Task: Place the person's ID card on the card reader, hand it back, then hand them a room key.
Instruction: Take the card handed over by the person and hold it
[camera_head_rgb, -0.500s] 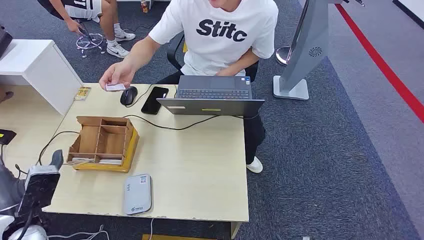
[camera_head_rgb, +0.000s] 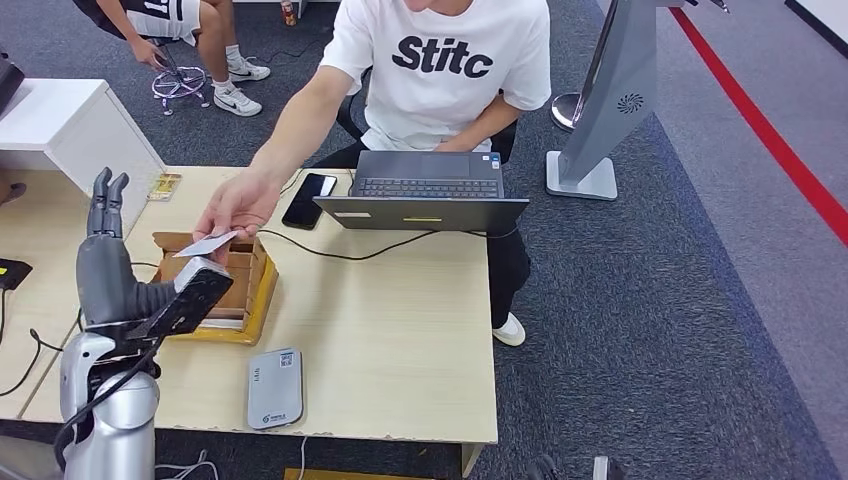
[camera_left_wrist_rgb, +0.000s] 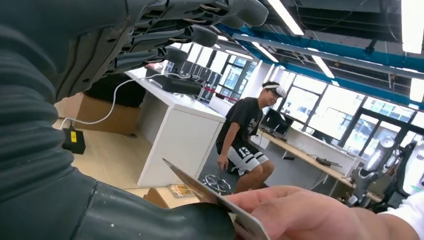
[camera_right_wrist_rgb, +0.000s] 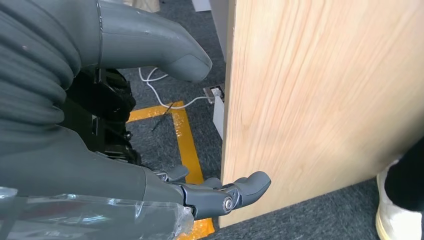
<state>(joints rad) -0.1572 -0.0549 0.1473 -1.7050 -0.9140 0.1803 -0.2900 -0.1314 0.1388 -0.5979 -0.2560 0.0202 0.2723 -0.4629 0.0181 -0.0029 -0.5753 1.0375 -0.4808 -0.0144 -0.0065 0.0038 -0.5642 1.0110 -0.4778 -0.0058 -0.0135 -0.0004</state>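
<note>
The ID card (camera_head_rgb: 208, 244) is pinched at one end in the person's hand (camera_head_rgb: 237, 203), above the far edge of the wooden box (camera_head_rgb: 255, 283) on the bench (camera_head_rgb: 400, 330); its long axis runs from that hand down toward the left robot hand (camera_head_rgb: 108, 262), free end lowest and nearest the robot. The left robot hand is raised over the bench's left side with fingers (camera_head_rgb: 104, 205) straight up and apart, holding nothing; the card's free end is just beside its thumb side, and the head view cannot settle whether they touch. The left wrist view shows the card (camera_left_wrist_rgb: 215, 199) almost edge-on, a thin slanting strip between the person's fingers (camera_left_wrist_rgb: 295, 210) and the grey robot thumb (camera_left_wrist_rgb: 165, 220), with the robot's fingers (camera_left_wrist_rgb: 200, 35) spread wide above it; behind, a second person sits by a white desk (camera_left_wrist_rgb: 175, 135). The right wrist view shows the right robot hand (camera_right_wrist_rgb: 150, 135) hanging beside the bench's wooden side panel (camera_right_wrist_rgb: 320, 100), thumb and fingers apart and empty, over grey carpet with yellow tape (camera_right_wrist_rgb: 185, 145). The box has several open compartments, and the near ones hold flat pale cards (camera_head_rgb: 222, 322). A grey card reader (camera_head_rgb: 275, 388) lies near the bench's front edge, well apart from the card. A laptop (camera_head_rgb: 425, 190) and a phone (camera_head_rgb: 309, 200) sit at the far side.
</note>
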